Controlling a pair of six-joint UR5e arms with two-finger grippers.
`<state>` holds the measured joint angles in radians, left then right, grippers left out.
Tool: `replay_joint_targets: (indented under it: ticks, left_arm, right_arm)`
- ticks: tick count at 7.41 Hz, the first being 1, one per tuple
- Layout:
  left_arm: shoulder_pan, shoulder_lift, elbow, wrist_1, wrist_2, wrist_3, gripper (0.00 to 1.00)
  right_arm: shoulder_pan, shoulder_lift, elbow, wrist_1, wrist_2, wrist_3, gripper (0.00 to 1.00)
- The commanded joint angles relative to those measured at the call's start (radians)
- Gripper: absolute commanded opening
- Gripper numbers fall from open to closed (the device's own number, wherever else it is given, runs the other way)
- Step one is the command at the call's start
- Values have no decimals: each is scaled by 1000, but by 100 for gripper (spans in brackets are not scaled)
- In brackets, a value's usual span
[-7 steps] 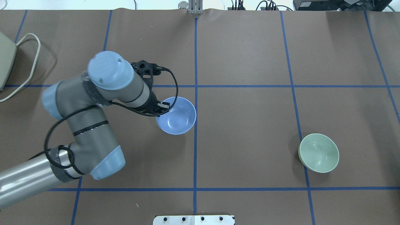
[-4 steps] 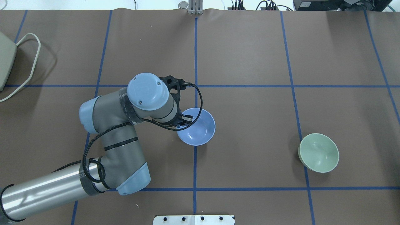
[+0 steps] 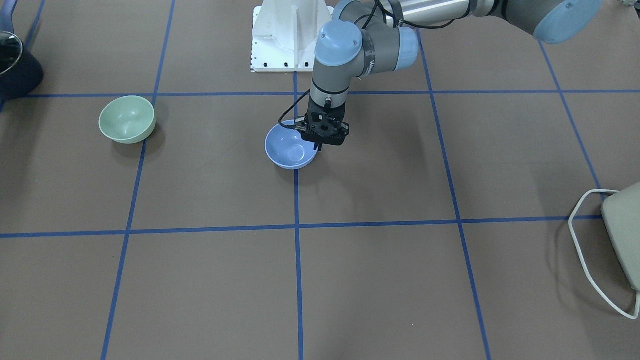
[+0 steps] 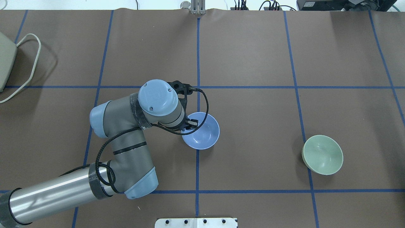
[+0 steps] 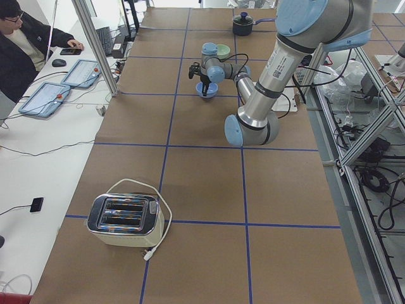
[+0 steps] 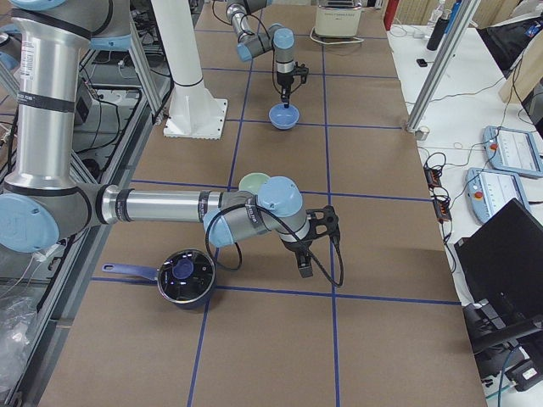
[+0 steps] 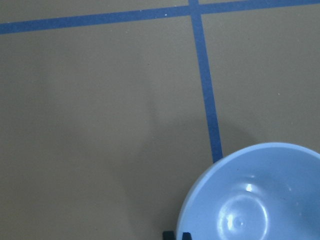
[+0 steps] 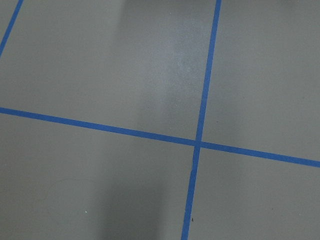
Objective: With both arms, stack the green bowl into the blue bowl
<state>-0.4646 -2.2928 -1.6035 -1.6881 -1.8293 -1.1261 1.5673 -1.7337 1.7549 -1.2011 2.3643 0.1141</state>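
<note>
The black two-finger left end effector (image 4: pixel 189 123) is clenched on the rim of the small round periwinkle-blue plastic bowl (image 4: pixel 204 133), on the side towards the robot's left, one finger inside and one outside (the wrist view shows only the fingertips at that rim). The bowl is upright over the centre blue tape line (image 4: pixel 197 57) of the brown tabletop (image 4: pixel 253 126). The small round pale mint-green plastic bowl (image 4: pixel 322 155) stands upright well apart, on the robot's right, ungripped. The black right end effector (image 6: pixel 305 267) hangs over bare tabletop near that bowl; whether it is clenched or released I cannot tell
</note>
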Motion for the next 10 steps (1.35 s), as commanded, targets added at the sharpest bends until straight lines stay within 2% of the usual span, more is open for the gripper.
replay_joint_targets:
  ticks: [1, 3, 5, 6, 9, 10]
  left_arm:
    - [0, 4, 5, -10, 2, 8, 97]
    - [-55, 19, -86, 17, -16, 28, 98]
    - [-214, 123, -282, 193, -149, 235, 98]
    - [-323, 185, -338, 243, -195, 369, 98]
    - [-694, 387, -325, 261, -353, 821, 98]
    - [-836, 442, -272, 261, -419, 1012, 98]
  right_arm:
    - [-3, 2, 1, 0, 4, 1, 100]
    - [-9, 17, 21, 0, 25, 36, 100]
    - [-97, 16, 130, -3, 27, 255, 100]
    - [-171, 13, 182, -3, 7, 379, 100]
    - [-420, 6, 287, -9, -149, 644, 100]
    - [-506, 5, 304, -14, -208, 703, 100]
